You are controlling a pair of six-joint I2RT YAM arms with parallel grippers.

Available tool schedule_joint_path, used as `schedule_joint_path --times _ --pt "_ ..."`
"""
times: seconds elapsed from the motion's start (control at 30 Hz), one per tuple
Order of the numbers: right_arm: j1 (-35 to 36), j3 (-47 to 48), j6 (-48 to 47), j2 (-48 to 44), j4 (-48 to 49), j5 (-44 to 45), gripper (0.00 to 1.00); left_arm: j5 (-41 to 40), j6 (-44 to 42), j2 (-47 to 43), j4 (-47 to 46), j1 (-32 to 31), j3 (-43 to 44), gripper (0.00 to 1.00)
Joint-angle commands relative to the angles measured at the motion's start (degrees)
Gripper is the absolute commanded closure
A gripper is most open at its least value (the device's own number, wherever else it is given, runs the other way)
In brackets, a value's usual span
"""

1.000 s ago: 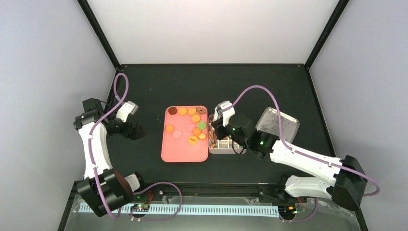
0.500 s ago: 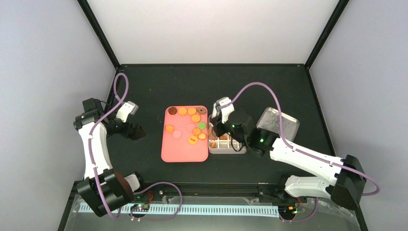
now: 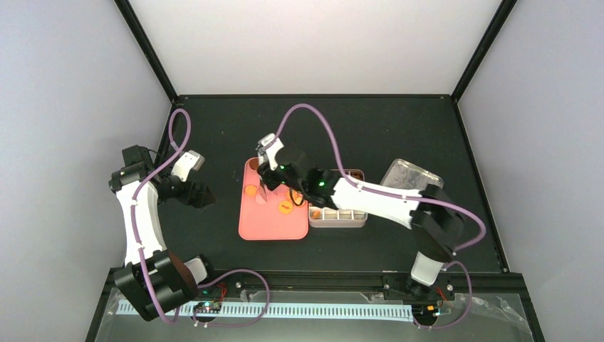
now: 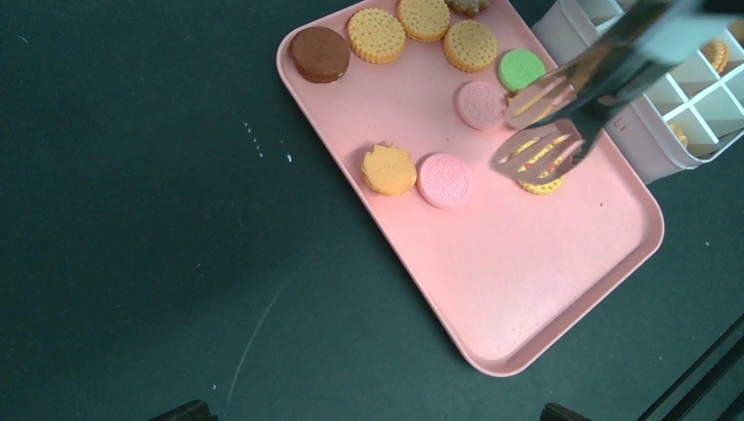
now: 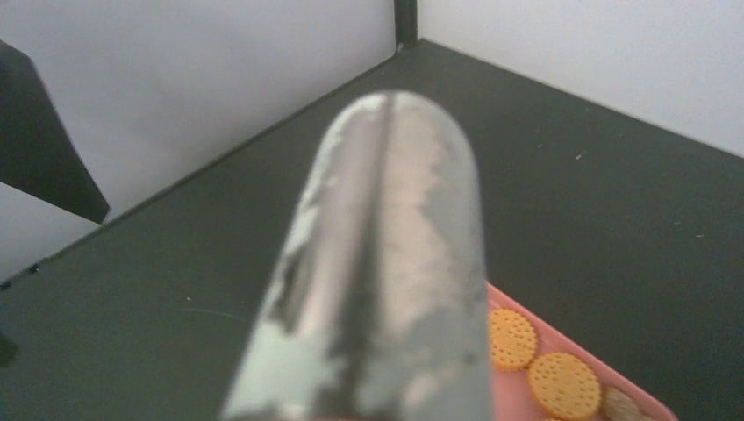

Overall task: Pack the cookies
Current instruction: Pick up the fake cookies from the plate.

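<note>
Several cookies (image 4: 389,169) lie on the pink tray (image 4: 526,289): orange ones, two pink, one green, one dark brown (image 4: 320,54). The cookies (image 3: 251,190) also show from above on the tray (image 3: 271,228). My right gripper (image 3: 274,177) hangs over the tray, shut on metal tongs (image 4: 579,96). The tong tips stand slightly apart well above the pink cookies, with nothing between them. In the right wrist view the tongs' handle (image 5: 386,263) fills the frame beside two orange cookies (image 5: 511,338). My left gripper (image 3: 203,194) is open left of the tray, holding nothing.
A white compartment box (image 3: 338,216) stands against the tray's right side, with cookies in some cells (image 4: 719,53). A clear lid (image 3: 413,178) lies to its right. Black mat surrounds the tray, and the enclosure walls rise behind.
My right arm has swung left from the compartment box to above the tray, carrying the tongs. The left arm has not moved.
</note>
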State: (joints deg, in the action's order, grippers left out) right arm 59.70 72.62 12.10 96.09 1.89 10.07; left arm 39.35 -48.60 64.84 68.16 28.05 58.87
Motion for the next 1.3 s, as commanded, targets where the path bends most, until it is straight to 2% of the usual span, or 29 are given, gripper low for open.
schedule_joint_path --times 0.0,0.17,0.43,0.6,0.87,1.07,1.27 --pt "0.18 6.54 -1.64 7.23 2.97 -1.34 0.66 -0.07 -0.09 -1.24 1.54 0.36 1.67 0.01" --pt "0.2 10.08 -1.98 12.7 3.82 -0.69 0.56 -0.47 -0.52 -1.52 1.67 0.34 1.52 0.01" --pt "0.24 12.58 -2.09 16.27 2.76 -1.86 0.56 -0.79 -0.88 -1.68 1.68 0.34 1.42 0.01" --pt "0.24 9.88 -1.73 15.32 2.86 -1.89 0.61 -1.07 -1.21 -1.84 1.56 0.34 1.34 0.01" --pt "1.31 5.52 -1.72 12.53 3.38 -1.48 0.77 -1.18 -1.32 -1.86 2.0 0.34 1.16 0.01" --pt "2.07 3.7 -2.17 8.92 3.67 0.21 0.8 -1.7 -2.57 -2.04 2.71 0.36 0.99 0.01" --pt "2.0 -0.42 -2.59 -2.21 4.01 2.96 0.8 -1.65 -3.63 -1.51 2.48 0.4 1.33 0.01"
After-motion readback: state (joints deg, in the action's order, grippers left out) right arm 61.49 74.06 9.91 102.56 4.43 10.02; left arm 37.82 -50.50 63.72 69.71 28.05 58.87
